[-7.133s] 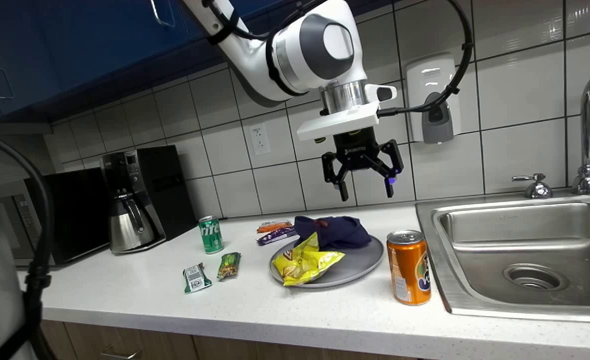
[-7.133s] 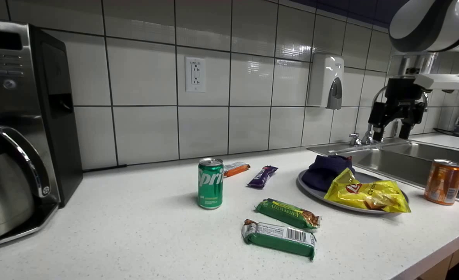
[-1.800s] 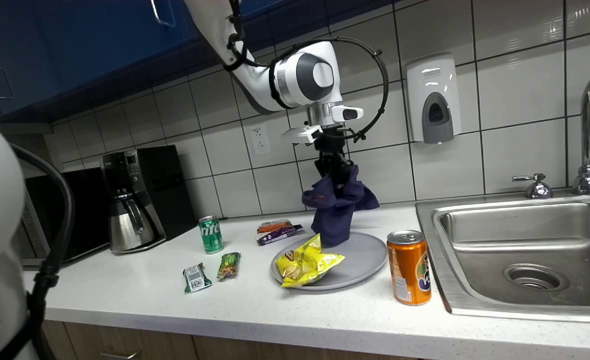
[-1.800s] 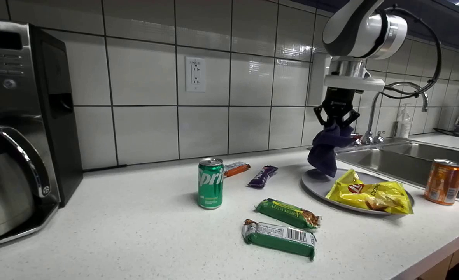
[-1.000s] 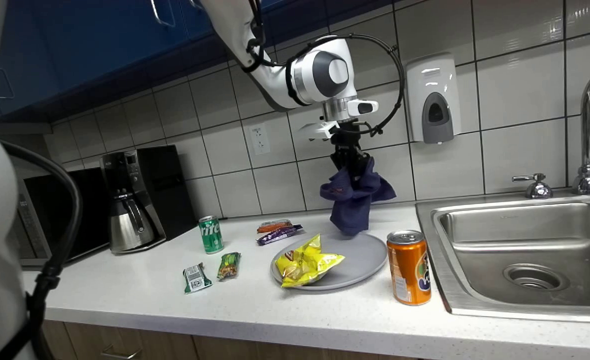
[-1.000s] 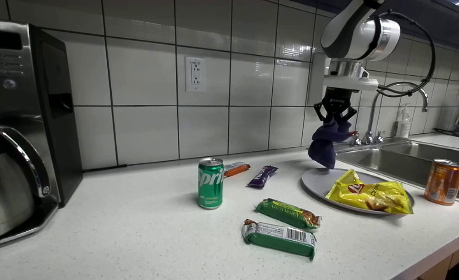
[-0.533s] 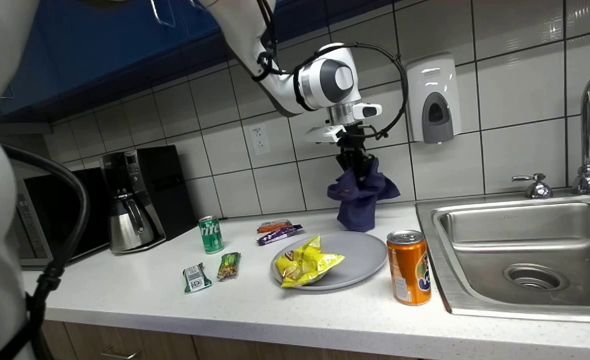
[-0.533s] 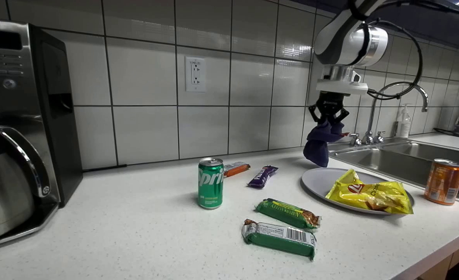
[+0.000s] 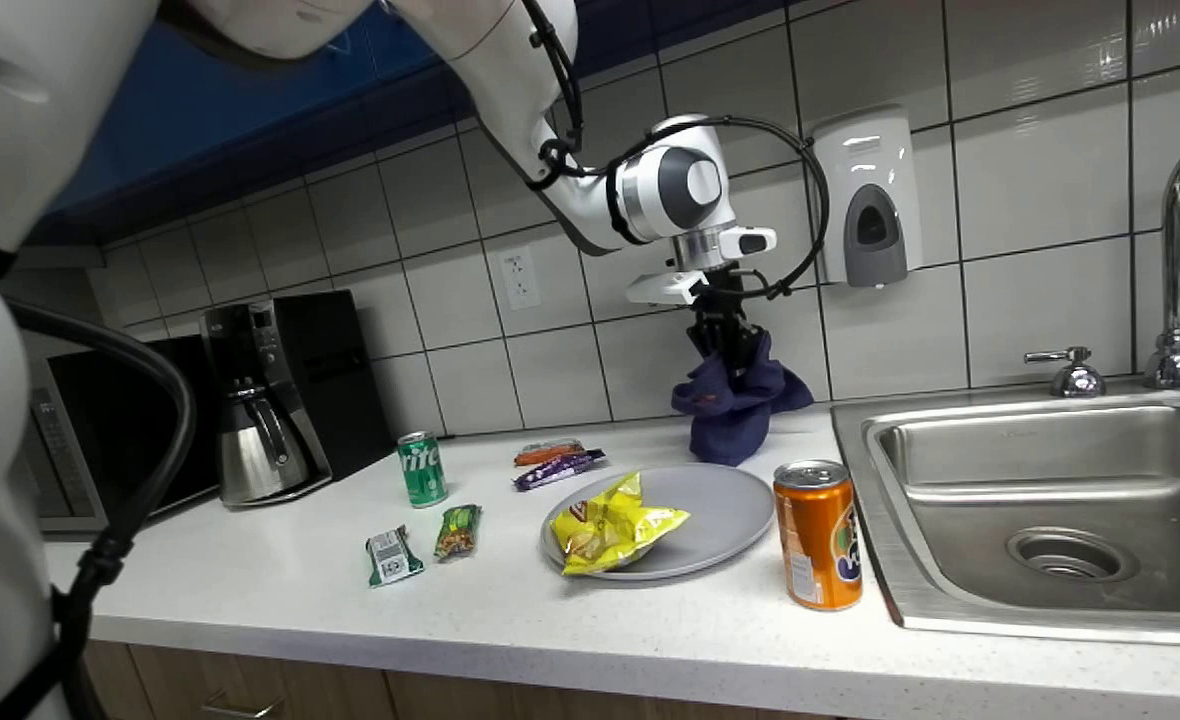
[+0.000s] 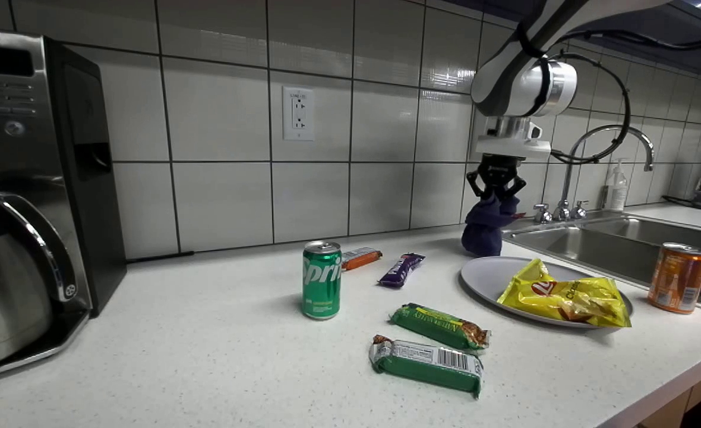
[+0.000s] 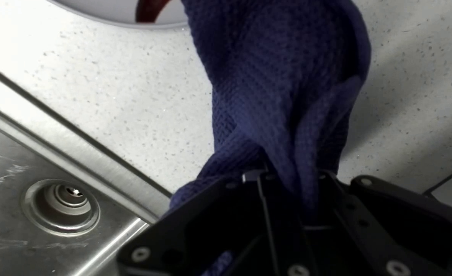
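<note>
A dark blue cloth (image 9: pixel 735 425) hangs bunched from my gripper (image 9: pixel 738 362), seen in both exterior views. The fingers are closed on its upper folds, which run between them in the wrist view, where the cloth (image 11: pixel 283 69) fills the upper middle. Its lower end hangs just behind the grey plate (image 9: pixel 725 520), on the wall side. Whether that end touches the counter is hard to tell. A small red bit shows at the cloth's edge. On the plate lies a yellow chip bag (image 9: pixel 610 530). The fingertips themselves are mostly hidden by fabric.
An orange can (image 9: pixel 818 545) stands between plate and sink (image 9: pixel 875 560). A green can (image 10: pixel 322 282), two green bars (image 10: pixel 439 327), a purple bar (image 10: pixel 402 270) and an orange bar (image 10: pixel 362 258) are on the counter. The tiled wall with a soap dispenser (image 9: pixel 865 200) rises close behind.
Several seconds ago the cloth lay on the plate under the open gripper. It has since been gripped and lifted. Over the last second gripper and cloth moved off the plate wallward and sank slightly.
</note>
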Available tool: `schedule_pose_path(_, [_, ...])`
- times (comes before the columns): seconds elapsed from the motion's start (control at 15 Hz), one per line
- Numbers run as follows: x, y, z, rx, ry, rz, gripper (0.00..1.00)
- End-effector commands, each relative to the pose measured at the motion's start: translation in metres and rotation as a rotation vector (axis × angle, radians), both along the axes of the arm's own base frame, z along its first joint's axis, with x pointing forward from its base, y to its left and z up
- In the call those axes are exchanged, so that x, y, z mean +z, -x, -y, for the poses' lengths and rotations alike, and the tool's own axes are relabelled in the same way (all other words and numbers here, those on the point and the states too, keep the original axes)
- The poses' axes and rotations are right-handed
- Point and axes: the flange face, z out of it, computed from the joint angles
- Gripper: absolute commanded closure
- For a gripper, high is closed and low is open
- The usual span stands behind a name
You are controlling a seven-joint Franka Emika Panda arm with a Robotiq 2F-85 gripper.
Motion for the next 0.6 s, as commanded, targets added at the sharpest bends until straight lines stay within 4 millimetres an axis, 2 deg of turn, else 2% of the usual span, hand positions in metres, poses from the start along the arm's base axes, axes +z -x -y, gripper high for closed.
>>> schedule_pose_path(0.0, [-0.011, -0.012, 0.011, 0.009, 0.009, -0.021, 0.97])
schedule_pose_path(0.53, [-0.047, -0.015, 0.023, -0.007, 0.009, -0.062, 0.97])
